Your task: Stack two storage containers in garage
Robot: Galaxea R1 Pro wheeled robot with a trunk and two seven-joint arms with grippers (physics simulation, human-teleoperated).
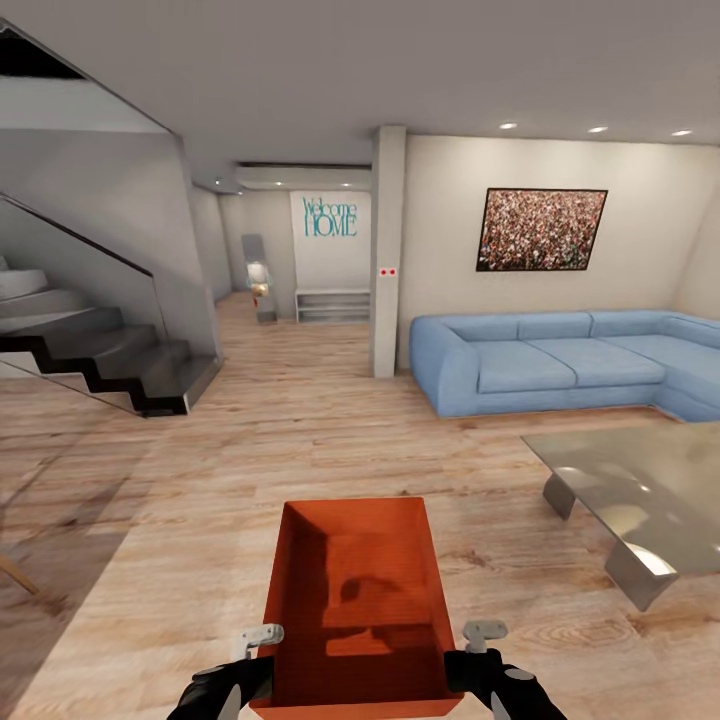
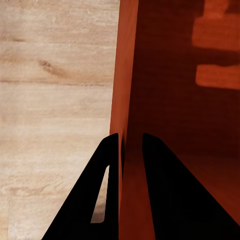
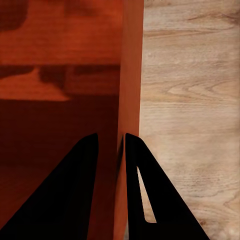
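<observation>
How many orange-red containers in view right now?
1. The storage container is held in front of the robot above the wood floor, left gripper clamped on one side wall, right gripper on the opposite wall. The second may be out of frame.

Left pincer [image 2: 131, 150]: black fingers closed astride the left side wall of the storage container [image 1: 352, 590], one finger outside, one inside. Right pincer [image 3: 111, 150]: black fingers closed astride the right side wall likewise. Both arms: low, forward, level with each other, wrists at the near end of the container, carrying it between them.
</observation>
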